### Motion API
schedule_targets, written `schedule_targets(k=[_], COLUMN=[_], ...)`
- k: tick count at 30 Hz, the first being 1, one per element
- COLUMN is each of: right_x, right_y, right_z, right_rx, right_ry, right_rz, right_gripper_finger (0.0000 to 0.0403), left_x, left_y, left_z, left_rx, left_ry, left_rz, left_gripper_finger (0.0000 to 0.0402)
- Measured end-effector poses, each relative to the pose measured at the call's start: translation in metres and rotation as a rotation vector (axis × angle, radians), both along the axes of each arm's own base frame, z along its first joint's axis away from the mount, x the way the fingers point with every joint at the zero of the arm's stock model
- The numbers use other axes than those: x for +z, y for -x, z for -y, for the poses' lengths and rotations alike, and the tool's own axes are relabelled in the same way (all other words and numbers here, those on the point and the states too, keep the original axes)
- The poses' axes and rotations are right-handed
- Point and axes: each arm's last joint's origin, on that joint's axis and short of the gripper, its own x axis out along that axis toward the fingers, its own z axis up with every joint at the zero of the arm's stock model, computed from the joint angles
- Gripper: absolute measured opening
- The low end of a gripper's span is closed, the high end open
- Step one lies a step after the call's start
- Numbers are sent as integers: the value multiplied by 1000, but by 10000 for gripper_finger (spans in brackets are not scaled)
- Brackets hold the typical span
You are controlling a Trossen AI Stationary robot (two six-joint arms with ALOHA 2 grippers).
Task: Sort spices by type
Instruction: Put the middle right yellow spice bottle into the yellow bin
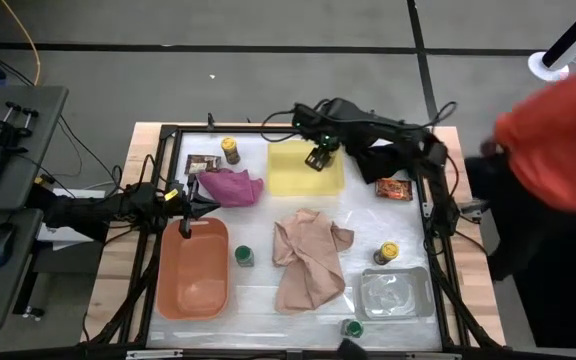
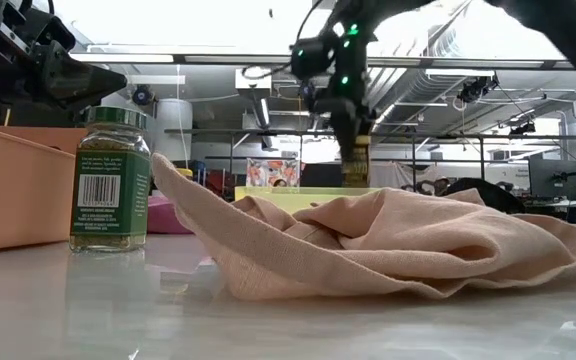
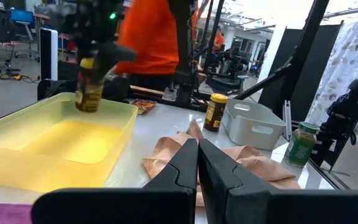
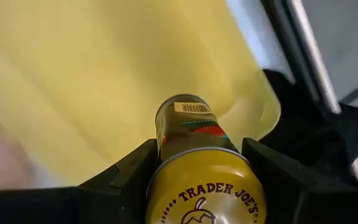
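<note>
The right gripper [image 4: 197, 180] clamps a yellow-lidded jar [image 4: 194, 149] just below its lid, over the yellow tray [image 1: 298, 180]; rigid, light, likely slippery.

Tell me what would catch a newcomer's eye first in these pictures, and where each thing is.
The right gripper holds a yellow-lidded jar over the yellow tray at the table's far side. In the table's middle lies a crumpled tan cloth, with a green-lidded jar standing beside it. The left gripper waits shut between the orange tray and the pink cloth.
</note>
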Motion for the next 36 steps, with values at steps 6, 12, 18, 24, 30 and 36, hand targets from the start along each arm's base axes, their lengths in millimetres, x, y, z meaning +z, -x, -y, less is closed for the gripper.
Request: schedule_targets(k=[6,12,18,24,30,36], right_x=[-25,-29,-30,-30,-30,-26], right_y=[-7,-5,5,7,6,6], right_z=[17,33,49,53,52,51], right_rx=[-25,-77,-176,-198,-193,-183], right_ry=[-15,-4,-79,-87,-103,-109], right_rz=[-65,-23,25,37,50,46], right_gripper_finger=[211,211,211,228,293,299], left_x=[0,0,0,0,0,0], left_y=[0,0,0,0,0,0], left_z=[0,0,0,0,0,0], left_rx=[0,0,0,0,0,0], left_ry=[0,0,0,0,0,0], left_rz=[0,0,0,0,0,0], left_gripper_finger=[0,0,0,0,0,0])
